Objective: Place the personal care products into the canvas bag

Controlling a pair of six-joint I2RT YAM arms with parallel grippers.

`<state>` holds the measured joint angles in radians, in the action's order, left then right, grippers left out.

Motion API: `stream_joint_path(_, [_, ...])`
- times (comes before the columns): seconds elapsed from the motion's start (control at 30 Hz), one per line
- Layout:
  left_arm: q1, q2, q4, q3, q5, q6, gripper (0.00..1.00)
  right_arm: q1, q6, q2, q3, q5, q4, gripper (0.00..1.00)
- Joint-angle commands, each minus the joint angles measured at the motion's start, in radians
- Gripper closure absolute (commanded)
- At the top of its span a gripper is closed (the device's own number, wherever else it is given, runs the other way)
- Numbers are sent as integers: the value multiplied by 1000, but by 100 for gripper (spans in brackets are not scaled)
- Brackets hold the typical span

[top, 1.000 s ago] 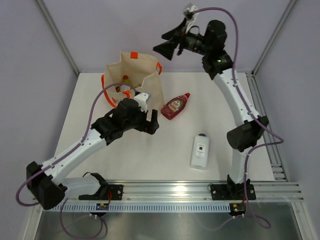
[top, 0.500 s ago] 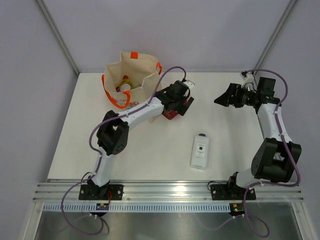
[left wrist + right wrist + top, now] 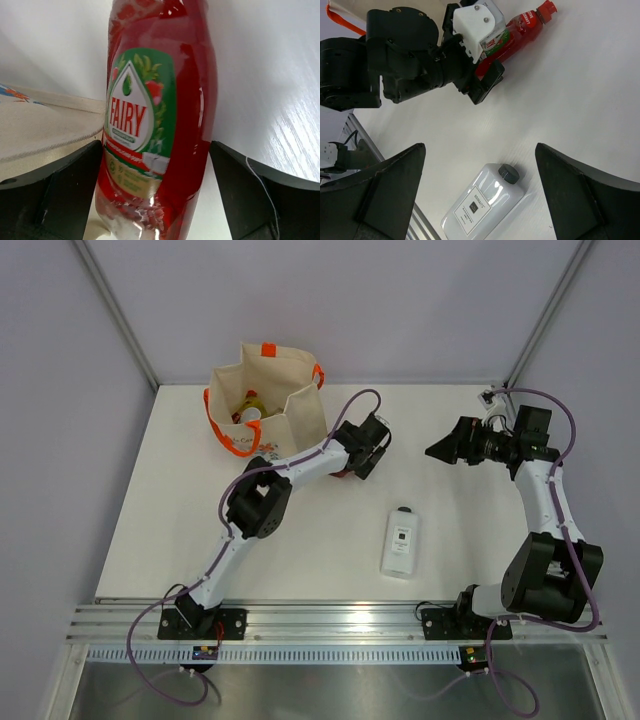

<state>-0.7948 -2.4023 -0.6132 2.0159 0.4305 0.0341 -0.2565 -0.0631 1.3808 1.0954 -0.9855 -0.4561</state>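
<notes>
Left arm's jaws straddle the red bottle (image 3: 522, 28); white flat bottle (image 3: 482, 206) lies apart on the table (image 3: 580, 100)

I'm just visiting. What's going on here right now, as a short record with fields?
Bag: canvas bag stands at the far left with items inside
Lying loose: red bottle beside the bag, white bottle nearer the arms
Left arm: left gripper open, straddling the red bottle
Right arm: right gripper open, raised, holding nothing
Left to pack: red bottle, white bottle
</notes>
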Motion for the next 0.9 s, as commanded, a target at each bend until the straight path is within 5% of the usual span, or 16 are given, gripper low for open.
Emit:
stream_joint_path(0.0, [-14, -67, -91, 58, -19, 33, 9, -4, 26, 15, 15, -41, 51, 1])
stream_joint_path(0.13, [-23, -138, -183, 118, -79, 78, 21, -4, 43, 21, 31, -54, 62, 0])
stream_joint_path(0.4, [-21, -98, -244, 153, -313, 104, 92, -4, 51, 8, 14, -85, 57, 1])
stream_joint_path(0.67, [40, 181, 229, -276, -1133, 329, 98, -4, 26, -8, -15, -143, 27, 0])
stream_joint_path(0.87, [75, 256, 514, -486, -1338, 553, 100, -4, -15, -12, -34, -165, -18, 0])
